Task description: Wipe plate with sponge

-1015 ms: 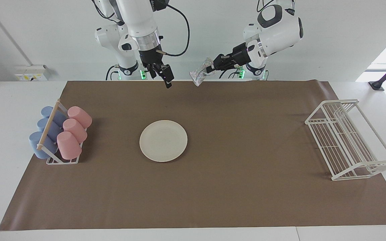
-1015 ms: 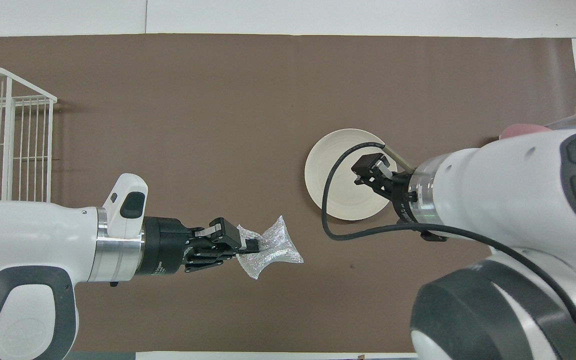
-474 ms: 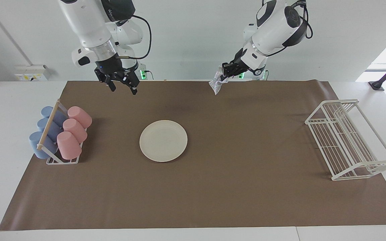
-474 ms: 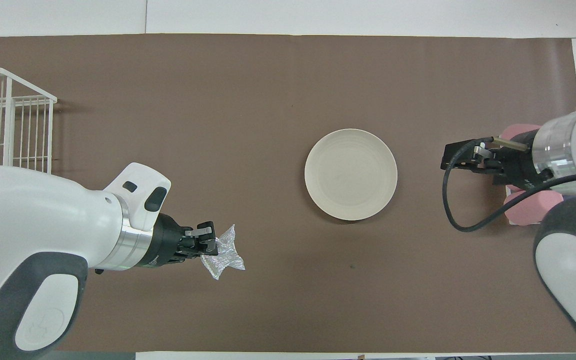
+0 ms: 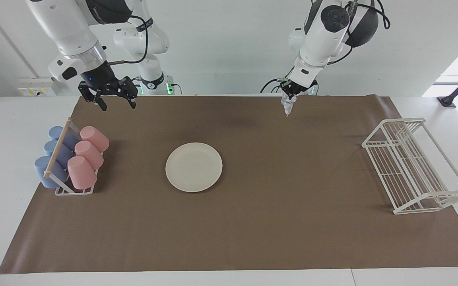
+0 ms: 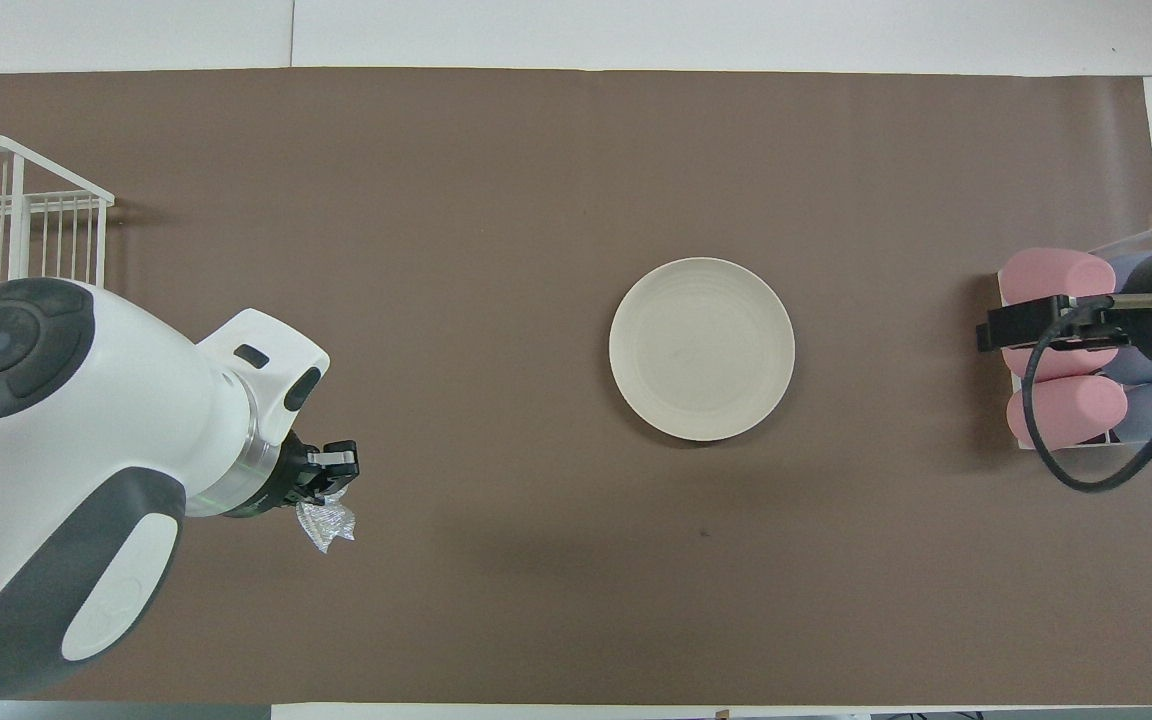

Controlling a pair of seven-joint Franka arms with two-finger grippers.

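The cream-white plate (image 5: 194,167) lies flat on the brown mat near the table's middle, with nothing on it; it also shows in the overhead view (image 6: 702,349). My left gripper (image 5: 288,97) points down, raised over the mat's edge by the robots, toward the left arm's end. It is shut on the silvery sponge (image 5: 287,106), which hangs below the fingers (image 6: 326,522). My right gripper (image 5: 117,104) is open and empty, raised over the mat by the cup rack. In the overhead view it (image 6: 1011,330) covers part of the pink cups.
A rack of pink and blue cups (image 5: 70,159) lies at the right arm's end of the mat (image 6: 1066,410). A white wire rack (image 5: 416,167) stands at the left arm's end (image 6: 6,220). The brown mat (image 5: 292,222) covers most of the table.
Both arms have swung apart, away from the plate. The left gripper carried the sponge toward its own end and now points down. The right gripper moved over to the cup rack.
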